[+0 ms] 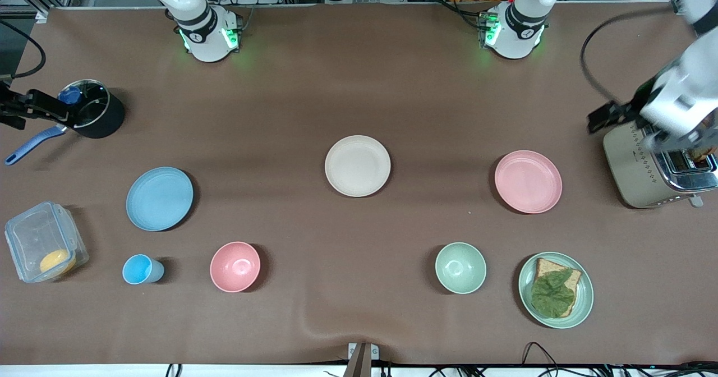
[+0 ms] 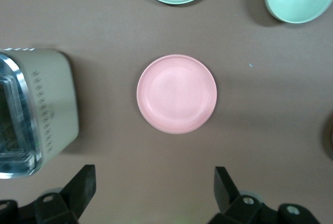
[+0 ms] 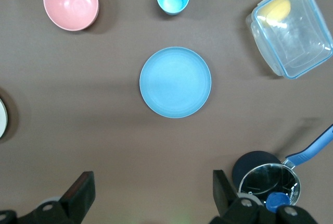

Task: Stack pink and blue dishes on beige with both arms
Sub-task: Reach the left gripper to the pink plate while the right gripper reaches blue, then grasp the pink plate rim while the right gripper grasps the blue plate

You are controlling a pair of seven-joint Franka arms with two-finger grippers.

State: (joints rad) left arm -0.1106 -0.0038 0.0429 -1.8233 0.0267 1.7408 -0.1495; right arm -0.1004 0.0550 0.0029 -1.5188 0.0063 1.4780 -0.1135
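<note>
The beige plate (image 1: pixel 357 165) lies bare at the middle of the table. The pale pink plate (image 1: pixel 528 181) (image 2: pixel 177 93) lies toward the left arm's end, beside the toaster. The light blue plate (image 1: pixel 159 198) (image 3: pixel 175 82) lies toward the right arm's end. My left gripper (image 1: pixel 608 116) (image 2: pixel 154 179) hangs open and empty high over the table by the toaster. My right gripper (image 1: pixel 25 106) (image 3: pixel 153 182) hangs open and empty high over the table by the black pot. Neither gripper touches a plate.
A toaster (image 1: pixel 650 169) stands at the left arm's end, a black pot (image 1: pixel 92 113) with a blue handle at the right arm's. Nearer the front camera are a clear box (image 1: pixel 45 242), blue cup (image 1: pixel 140 269), pink bowl (image 1: pixel 235 266), green bowl (image 1: pixel 460 267) and green plate with toast (image 1: pixel 555 290).
</note>
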